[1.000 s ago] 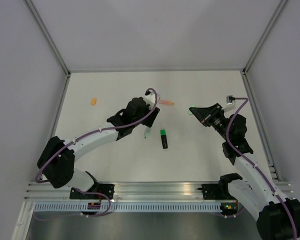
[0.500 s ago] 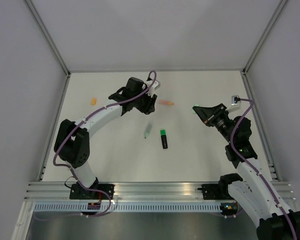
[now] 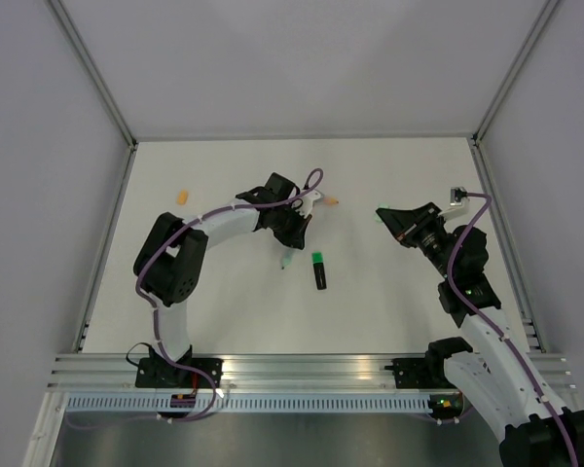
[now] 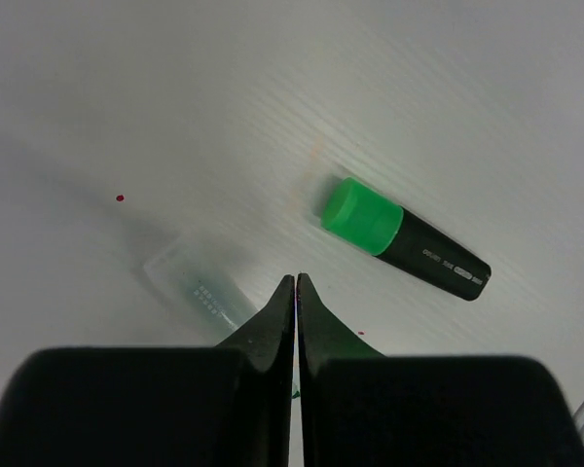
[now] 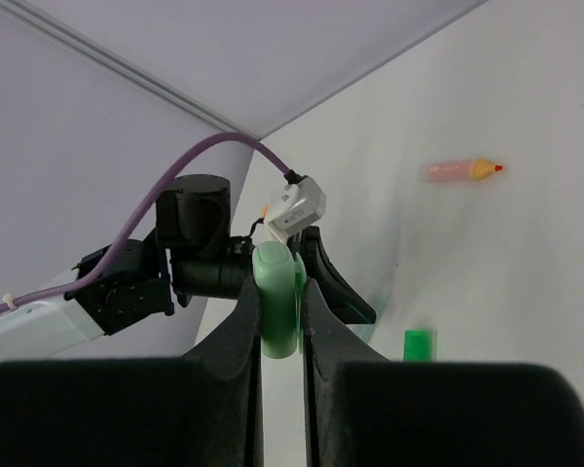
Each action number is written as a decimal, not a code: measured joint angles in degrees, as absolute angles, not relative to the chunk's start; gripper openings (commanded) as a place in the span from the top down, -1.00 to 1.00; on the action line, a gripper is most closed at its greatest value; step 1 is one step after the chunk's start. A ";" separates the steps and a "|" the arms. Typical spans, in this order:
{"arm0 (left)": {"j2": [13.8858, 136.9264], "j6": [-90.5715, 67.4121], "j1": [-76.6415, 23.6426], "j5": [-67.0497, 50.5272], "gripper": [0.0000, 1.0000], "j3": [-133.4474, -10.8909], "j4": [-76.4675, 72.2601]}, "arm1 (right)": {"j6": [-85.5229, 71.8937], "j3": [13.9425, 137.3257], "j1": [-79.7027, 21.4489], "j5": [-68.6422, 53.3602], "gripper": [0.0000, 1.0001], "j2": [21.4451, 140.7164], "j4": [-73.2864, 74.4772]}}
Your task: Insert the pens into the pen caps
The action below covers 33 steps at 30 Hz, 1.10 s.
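Observation:
In the left wrist view my left gripper point(image 4: 297, 282) is shut with nothing between its fingers. Its tips hover just right of the pale mint green pen point(image 4: 197, 285) lying on the table. The black pen with a bright green end point(image 4: 404, 240) lies further right. From above, the left gripper point(image 3: 296, 236) sits over the mint pen point(image 3: 286, 259), with the black pen point(image 3: 320, 270) beside it. The salmon pen point(image 3: 330, 200) lies behind the left wrist, partly hidden. An orange pen cap point(image 3: 182, 197) rests far left. My right gripper point(image 5: 280, 313) is shut on the pale mint green pen cap point(image 5: 277, 292), held in the air at the right point(image 3: 381, 212).
Grey walls with aluminium posts point(image 3: 97, 83) close in the white table point(image 3: 224, 311) on three sides. A metal rail point(image 3: 302, 368) runs along the near edge. The left arm's elbow point(image 3: 170, 261) stands over the left half of the table.
The left gripper has shut and come down to just above the mint pen. The right arm has lifted slightly with its cap, then held still.

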State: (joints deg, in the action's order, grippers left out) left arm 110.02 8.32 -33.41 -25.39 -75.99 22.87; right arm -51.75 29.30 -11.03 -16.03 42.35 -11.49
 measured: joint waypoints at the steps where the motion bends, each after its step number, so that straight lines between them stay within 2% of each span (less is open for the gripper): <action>1: 110.72 8.54 -33.50 -24.91 0.95 -75.94 23.07 | -51.66 29.32 -11.03 -15.97 1.00 42.35 -11.46; 33: 113.32 4.69 -30.76 1.10 0.95 -75.96 23.40 | -51.35 30.06 -11.03 -15.55 1.00 39.00 -9.32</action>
